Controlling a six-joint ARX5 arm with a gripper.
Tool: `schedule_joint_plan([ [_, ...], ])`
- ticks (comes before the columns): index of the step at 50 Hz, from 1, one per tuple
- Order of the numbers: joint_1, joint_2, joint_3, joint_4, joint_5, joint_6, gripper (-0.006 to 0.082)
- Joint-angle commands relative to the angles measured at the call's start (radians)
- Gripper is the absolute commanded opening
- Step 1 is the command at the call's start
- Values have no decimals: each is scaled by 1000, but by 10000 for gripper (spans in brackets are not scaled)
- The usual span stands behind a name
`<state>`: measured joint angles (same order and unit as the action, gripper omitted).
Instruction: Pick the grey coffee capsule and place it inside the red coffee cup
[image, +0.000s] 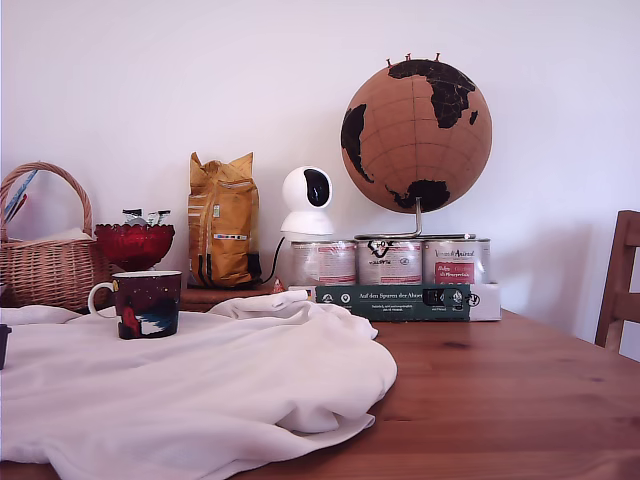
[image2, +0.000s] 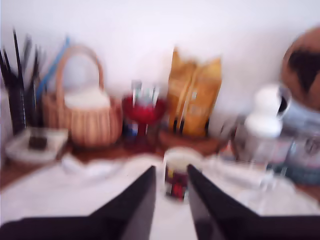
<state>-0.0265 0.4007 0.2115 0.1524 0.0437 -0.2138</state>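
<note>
Black two-fingered gripper (image2: 170, 192): jaws standing parted, seemingly carrying nothing, framing the maroon ceramic mug (image: 146, 304) sitting on white cloth (image: 200, 390), likely aiming. Grey capsule: not discernible; wrist view blurred.

Low tabletop exterior; wrist facing mug (image2: 176, 176)

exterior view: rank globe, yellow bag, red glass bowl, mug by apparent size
1. Globe
2. Yellow bag
3. Red glass bowl and mug look alike; the mug sits nearer the camera, so unranked.
</note>
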Motion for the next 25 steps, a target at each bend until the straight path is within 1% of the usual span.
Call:
schedule_joint_plan([
  [1, -2, 89, -11, 26, 1, 5, 580],
  [5, -2, 205, -11, 62, 1, 33, 624],
  [15, -2, 497, -11, 268, -5, 116, 625],
  [20, 4, 638, -6, 373, -26, 127, 625],
  [25, 18, 766, 19, 428, -25, 135, 625],
])
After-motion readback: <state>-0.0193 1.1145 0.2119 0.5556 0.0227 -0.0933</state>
